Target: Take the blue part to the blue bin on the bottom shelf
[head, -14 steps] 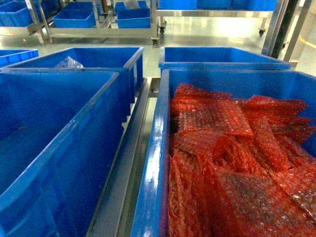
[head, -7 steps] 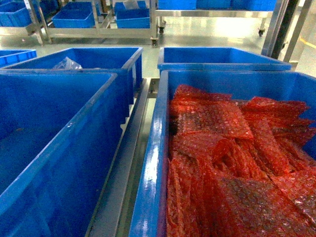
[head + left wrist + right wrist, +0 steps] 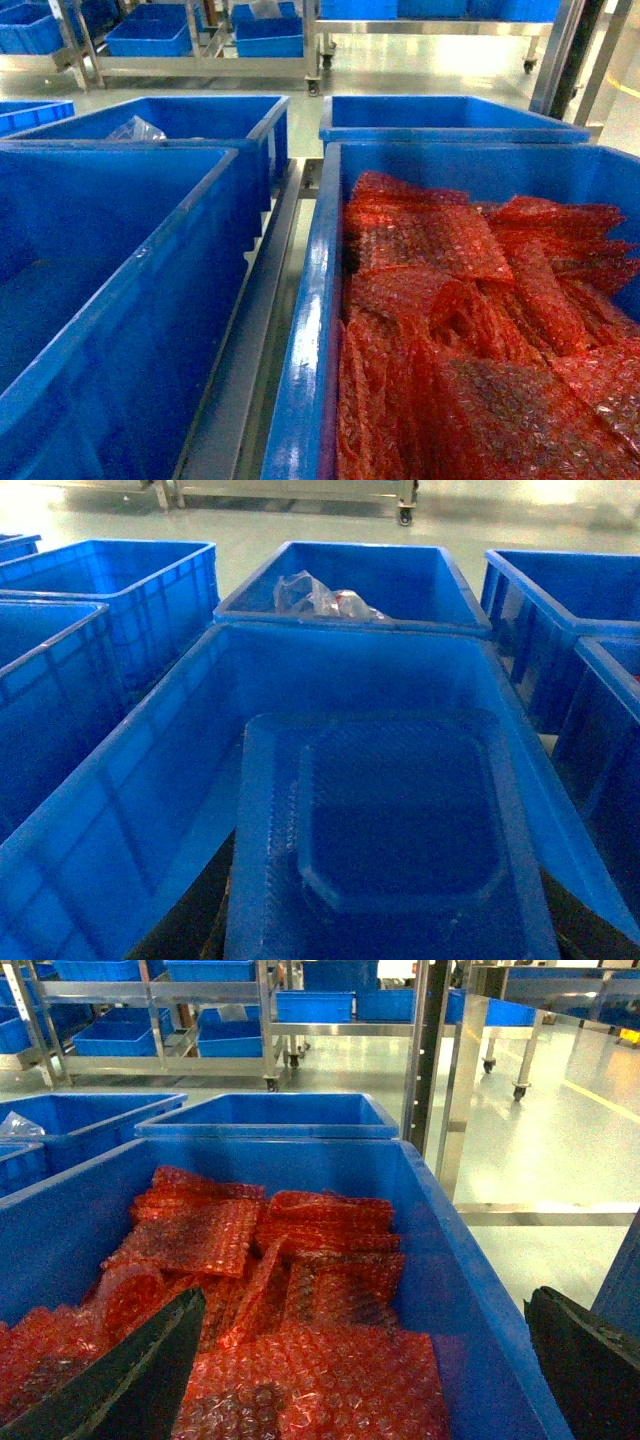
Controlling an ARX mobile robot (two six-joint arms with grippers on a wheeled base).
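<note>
The blue part [image 3: 400, 840], a flat blue tray with an eight-sided recess, fills the lower middle of the left wrist view. It sits between the dark fingers [image 3: 195, 920] of my left gripper [image 3: 385, 930], which is shut on it. Beyond and below it lies the open blue bin [image 3: 350, 670], the same near-left bin [image 3: 120, 300] in the head view, which shows nothing inside. The bottom shelf [image 3: 262, 330] shows as a steel strip between the near bins. My right gripper [image 3: 360, 1380] is open above the right wall of the bubble-wrap bin [image 3: 460, 1290]. Neither gripper shows in the head view.
The near-right bin [image 3: 320, 300] is heaped with red bubble-wrap bags [image 3: 470, 330]. Behind stand two more blue bins, the left one [image 3: 230, 115] holding a clear plastic bag [image 3: 138, 128]. Wheeled steel racks [image 3: 200, 65] with blue bins stand across the floor. A steel post [image 3: 450, 1080] rises at the right.
The head view has drifted slightly; the bins and their contents have not moved.
</note>
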